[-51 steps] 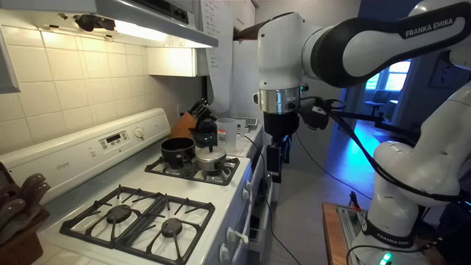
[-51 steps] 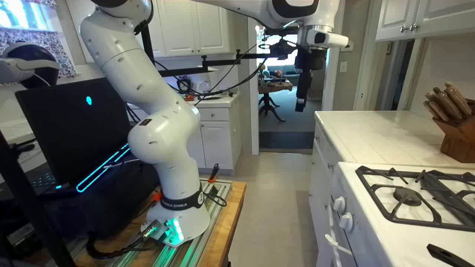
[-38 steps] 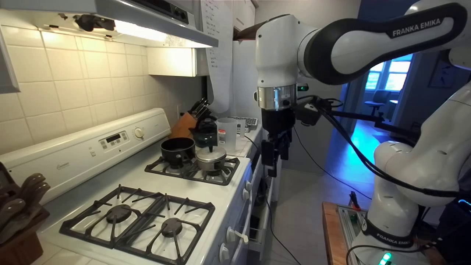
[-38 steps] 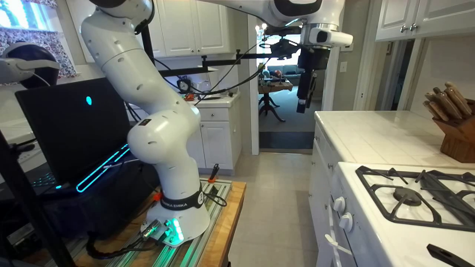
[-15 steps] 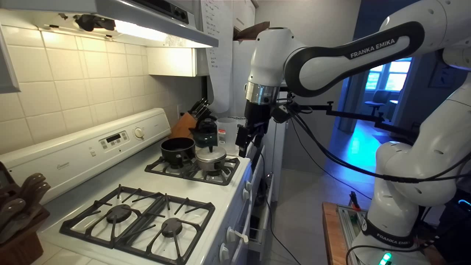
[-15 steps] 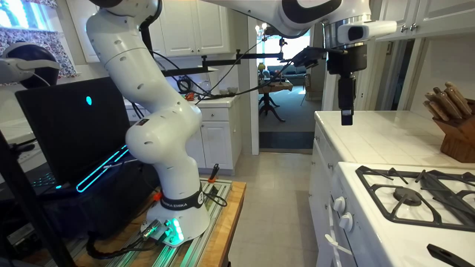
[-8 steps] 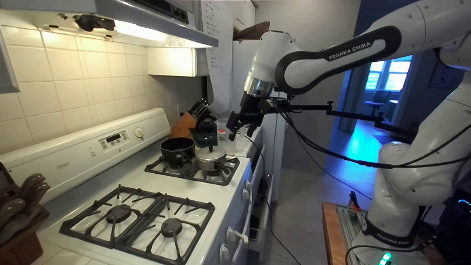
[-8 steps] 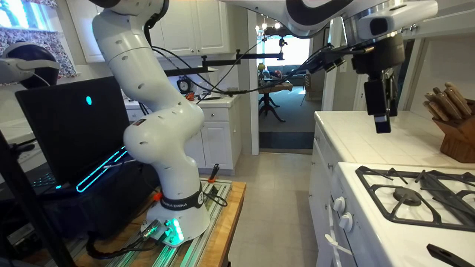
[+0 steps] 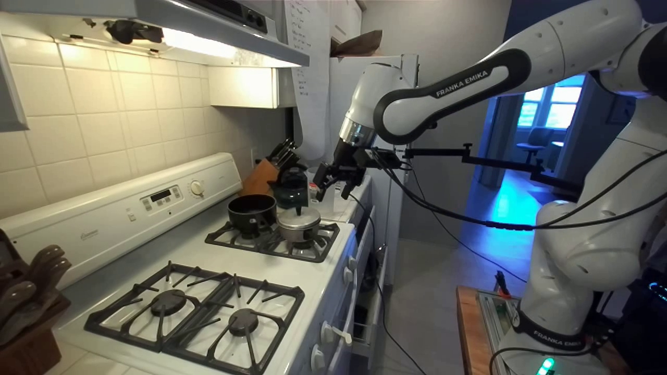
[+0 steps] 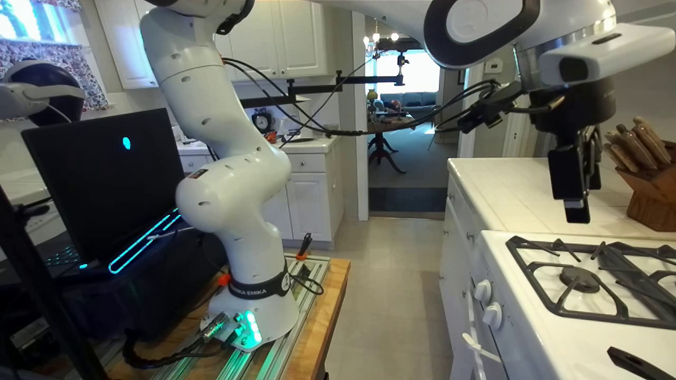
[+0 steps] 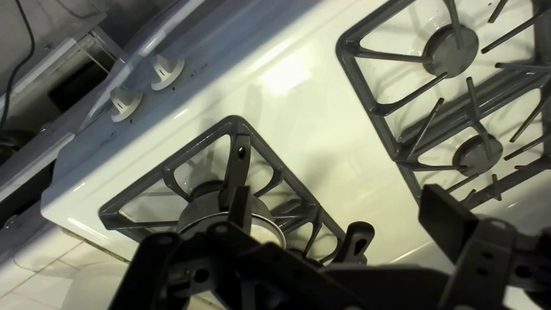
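My gripper hangs above the back of the stove, tilted, its jaws wide apart with nothing between them. The silver pot with a lid and black knob sits below it on a burner grate. A black saucepan stands beside that pot. In the wrist view one finger overlaps the silver pot and its black handle; the opposite finger is over white stovetop. Another black handle shows between them, lower down. The clear measuring jug is partly hidden behind the gripper.
A dark kettle and a knife block stand behind the pots. The range hood overhangs the stove. Front burner grates are bare. An open drawer juts into the aisle. Another knife block stands on the counter.
From the aisle, the arm has reached across toward the stove, and the gripper has tilted. During the last half second it has moved a little further over the pots, jaws still apart.
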You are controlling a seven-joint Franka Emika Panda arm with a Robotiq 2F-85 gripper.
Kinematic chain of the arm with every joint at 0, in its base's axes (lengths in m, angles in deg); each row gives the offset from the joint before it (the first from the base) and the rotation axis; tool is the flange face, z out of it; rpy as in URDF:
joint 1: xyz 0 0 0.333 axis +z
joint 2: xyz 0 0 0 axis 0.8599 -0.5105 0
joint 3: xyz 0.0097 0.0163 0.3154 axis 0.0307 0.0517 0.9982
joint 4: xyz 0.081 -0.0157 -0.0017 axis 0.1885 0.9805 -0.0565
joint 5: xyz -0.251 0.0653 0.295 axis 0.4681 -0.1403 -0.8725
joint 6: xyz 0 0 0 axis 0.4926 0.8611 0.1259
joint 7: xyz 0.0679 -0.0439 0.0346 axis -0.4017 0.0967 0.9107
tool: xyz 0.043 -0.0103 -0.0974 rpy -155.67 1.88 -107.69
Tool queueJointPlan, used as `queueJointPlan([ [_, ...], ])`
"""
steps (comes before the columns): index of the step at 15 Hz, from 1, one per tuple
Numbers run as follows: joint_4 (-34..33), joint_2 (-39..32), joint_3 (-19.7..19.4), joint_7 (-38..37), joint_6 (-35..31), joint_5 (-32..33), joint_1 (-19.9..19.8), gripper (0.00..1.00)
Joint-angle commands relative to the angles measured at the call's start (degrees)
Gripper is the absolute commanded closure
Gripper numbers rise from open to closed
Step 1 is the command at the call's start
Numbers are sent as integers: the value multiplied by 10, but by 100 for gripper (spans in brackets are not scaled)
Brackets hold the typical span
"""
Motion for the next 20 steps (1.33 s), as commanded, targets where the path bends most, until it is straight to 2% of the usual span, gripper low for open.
queueJointPlan([
  [1,-10,-21,13,-64,0,65,-43,0],
  [2,-10,-22,21,-105,1,95,-58,0],
  [3,-2,-12,1,-42,2,46,-29,0],
  [6,-2,-16,5,-79,2,77,-46,0],
  [9,-10,-25,-8,-13,2,37,-24,0],
  [14,-42,-54,-49,122,9,-19,-14,0],
  [16,-56,-69,-58,159,14,-28,-15,0],
  [20,-90,-110,-61,196,10,8,-21,0],
])
